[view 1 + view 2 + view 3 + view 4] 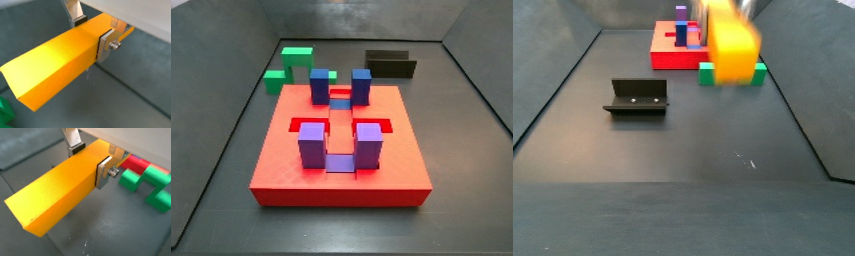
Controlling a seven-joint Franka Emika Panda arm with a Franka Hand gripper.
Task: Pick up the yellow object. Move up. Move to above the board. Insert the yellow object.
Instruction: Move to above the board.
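Wrist views show the grip: the tool is clamped on the yellow object, silver fingers pressed to its two long faces near one end, the bar's free length jutting out past them. A side view shows the board with blue and purple posts but neither bar nor tool. In a side view the yellow object appears blurred, probably lifted clear of the floor, near the green blocks and the board; the fixture stands well apart.

Yellow-orange yellow object, silver gripper fingers
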